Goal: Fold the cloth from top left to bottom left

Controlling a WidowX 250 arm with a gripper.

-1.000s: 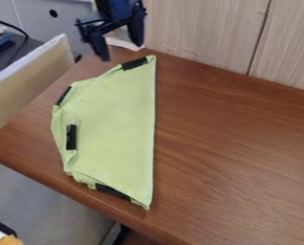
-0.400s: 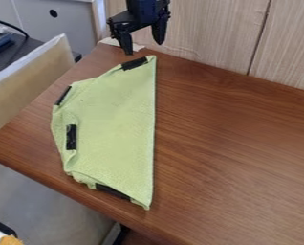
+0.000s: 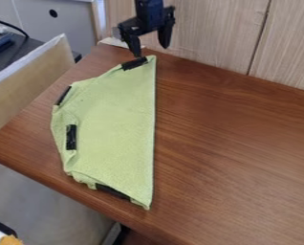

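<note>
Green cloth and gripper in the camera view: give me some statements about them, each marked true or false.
1. The green cloth lies on the wooden table. True.
2. The cloth's long straight edge faces the left of the view. False: it faces the right.
3. The gripper is near the cloth's upper end in the view. True.
4. The gripper is shut on the cloth. False: it is open.
5. Black strips show on the cloth. True.
</note>
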